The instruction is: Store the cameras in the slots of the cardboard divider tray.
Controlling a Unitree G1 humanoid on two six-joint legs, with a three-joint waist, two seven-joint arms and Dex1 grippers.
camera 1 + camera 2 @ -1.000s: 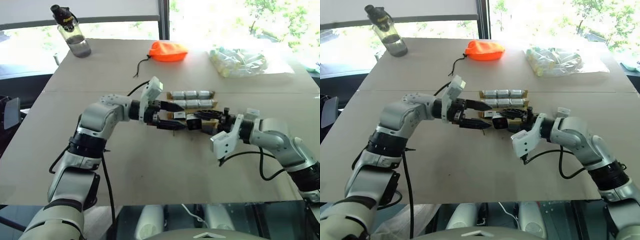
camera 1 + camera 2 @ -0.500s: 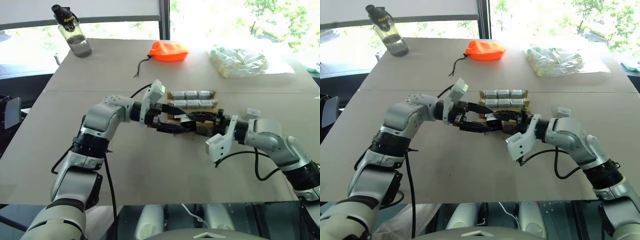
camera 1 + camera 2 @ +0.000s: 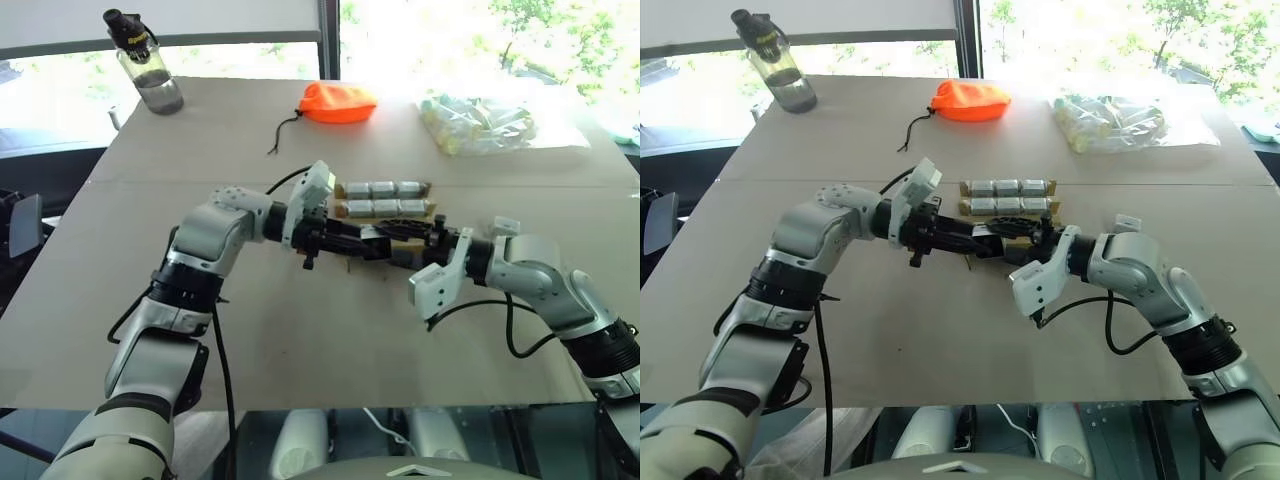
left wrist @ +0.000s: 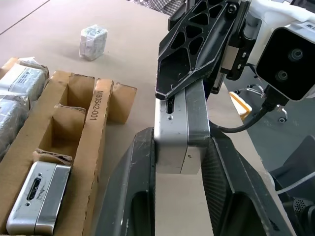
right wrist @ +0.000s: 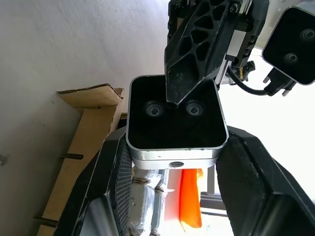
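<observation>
The left claw (image 4: 179,169) had just clamped onto the camera (image 4: 178,130) the right claw (image 5: 172,167) still gripped (a handover mid-air); tray (image 4: 93,128) slots just behind the claws stood free.

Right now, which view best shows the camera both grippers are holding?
The right wrist view: the camera faces it, black lens face in full, between the right gripper fingers, a left gripper finger across its top. The left wrist view shows its silver side. The eye views show it small and mostly hidden.
</observation>
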